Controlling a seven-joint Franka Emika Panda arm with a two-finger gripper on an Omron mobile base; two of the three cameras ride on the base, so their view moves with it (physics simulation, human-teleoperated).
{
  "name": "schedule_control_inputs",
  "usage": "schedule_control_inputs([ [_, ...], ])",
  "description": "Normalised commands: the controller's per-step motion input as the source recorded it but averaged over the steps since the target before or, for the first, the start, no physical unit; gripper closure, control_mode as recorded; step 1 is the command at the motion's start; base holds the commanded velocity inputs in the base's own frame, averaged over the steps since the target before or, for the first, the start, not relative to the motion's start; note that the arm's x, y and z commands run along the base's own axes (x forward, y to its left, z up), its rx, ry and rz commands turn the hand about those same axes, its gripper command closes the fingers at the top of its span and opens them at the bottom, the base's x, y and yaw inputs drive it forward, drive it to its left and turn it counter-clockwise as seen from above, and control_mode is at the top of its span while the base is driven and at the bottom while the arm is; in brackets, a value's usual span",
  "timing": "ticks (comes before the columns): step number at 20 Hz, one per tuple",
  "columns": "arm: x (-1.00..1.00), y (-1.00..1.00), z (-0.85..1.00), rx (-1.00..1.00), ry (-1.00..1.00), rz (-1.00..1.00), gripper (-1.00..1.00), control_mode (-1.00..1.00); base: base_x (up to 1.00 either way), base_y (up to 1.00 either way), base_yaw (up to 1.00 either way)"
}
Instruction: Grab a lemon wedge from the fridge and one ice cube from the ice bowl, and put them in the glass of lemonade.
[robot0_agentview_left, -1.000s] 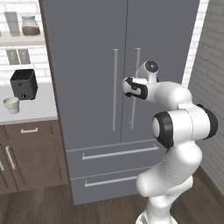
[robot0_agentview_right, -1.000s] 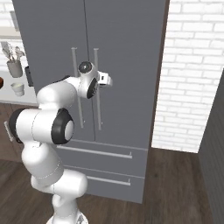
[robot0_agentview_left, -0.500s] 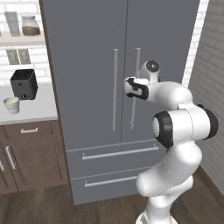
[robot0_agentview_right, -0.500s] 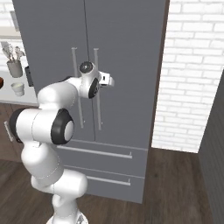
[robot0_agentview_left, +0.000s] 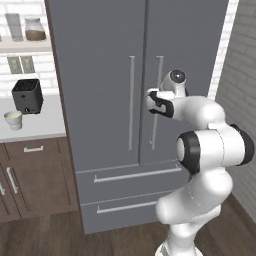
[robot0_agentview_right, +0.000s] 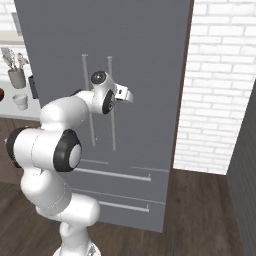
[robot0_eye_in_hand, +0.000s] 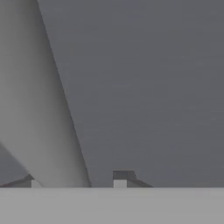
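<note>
The tall grey fridge (robot0_agentview_left: 105, 65) stands with its left door closed and its right door only slightly ajar, so the lemon wedge is hidden. My gripper (robot0_agentview_left: 151, 101) is at the right door's vertical bar handle (robot0_agentview_left: 156, 90), about halfway up. In the hand view the handle (robot0_eye_in_hand: 48, 109) runs between the two fingertips of the gripper (robot0_eye_in_hand: 78, 180), with a gap showing on one side; the jaws stand open around it. The glass of lemonade (robot0_agentview_left: 13, 120) is a small pale cup on the counter left of the fridge, also seen as the cup (robot0_agentview_right: 21, 101). A dark rim of the ice bowl (robot0_agentview_right: 1, 94) shows at the frame's left edge.
A black toaster (robot0_agentview_left: 27, 95) sits behind the cup, and a grey utensil holder (robot0_agentview_right: 16, 77) stands on the same counter. Dark brown cabinets (robot0_agentview_left: 30, 175) lie below it. A white brick wall (robot0_agentview_right: 220, 90) runs right of the fridge.
The jaws have widened around the right door handle. The arm has pulled back a little, and the right fridge door has come slightly open.
</note>
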Motion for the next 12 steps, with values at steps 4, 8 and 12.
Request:
schedule_control_inputs([
  [4,-0.56,-0.99,0.37,0.08,0.05,-0.05,1.00,-1.00,0.00,0.00,0.00],
  [8,-0.54,-1.00,0.13,0.07,0.05,-0.04,1.00,-1.00,0.00,0.00,0.00],
  [12,-0.48,-0.99,0.09,0.07,0.00,-0.04,1.00,-1.00,0.00,0.00,0.00],
])
